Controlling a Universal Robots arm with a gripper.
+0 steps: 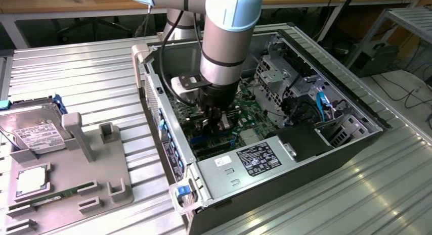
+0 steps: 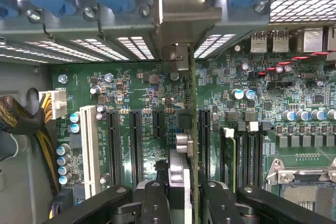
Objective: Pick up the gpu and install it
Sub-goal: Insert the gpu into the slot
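Installation step in hand. Gripper (image 1: 216,125) is clenched on the gpu (image 2: 182,121), held edge-down over the motherboard (image 2: 262,145), at eleven o'clock from the power supply (image 1: 260,159). Judged: seating calls for squaring the card's edge over its slot.

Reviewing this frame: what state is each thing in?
gpu: on edge, gripped by the claw, over the motherboard slots; whether it is seated cannot be told.
claw: shut on the gpu.
computer case: lying on its side, open.
black expansion slots: empty.
hard drive: resting in the grey holder, outside the case.
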